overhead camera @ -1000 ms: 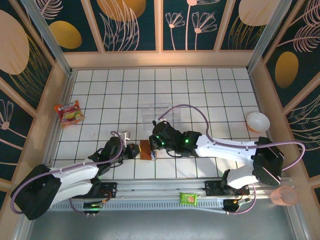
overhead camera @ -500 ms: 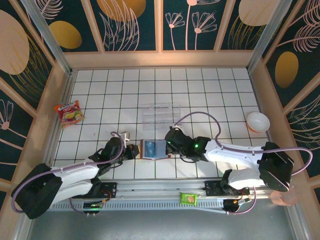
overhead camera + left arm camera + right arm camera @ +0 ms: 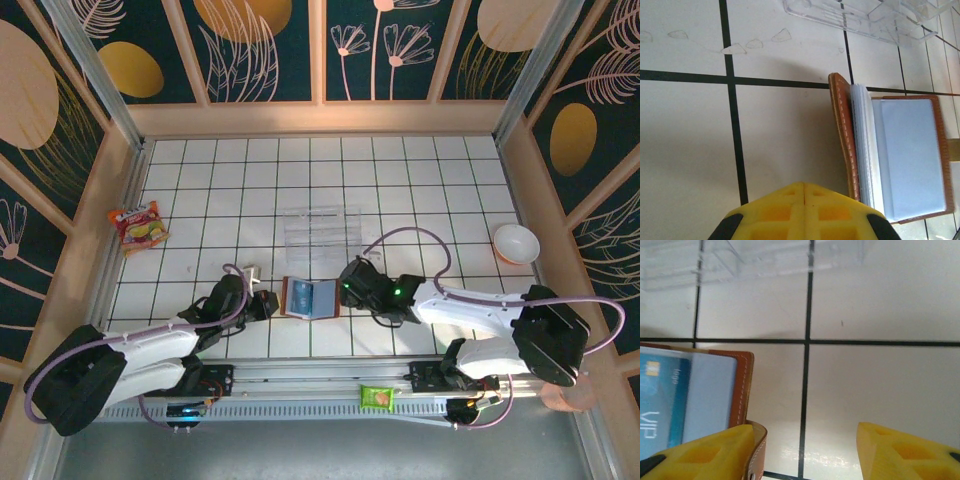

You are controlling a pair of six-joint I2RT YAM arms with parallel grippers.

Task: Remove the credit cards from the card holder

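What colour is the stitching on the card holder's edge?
Pale cream, along the brown card holder; clearest in the left wrist view.

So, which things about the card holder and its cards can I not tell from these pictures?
- Blue credit card, right wrist view: cut by the left edge; small print blurred.
- Card count: in the left wrist view the card holder shows its sleeves edge-on, too thin to count.
- Closing tab, right wrist view: partly behind a right gripper finger.
- Top view: cards too small.

Clear plastic box, red snack packet, white bowl, green packet, gridded table
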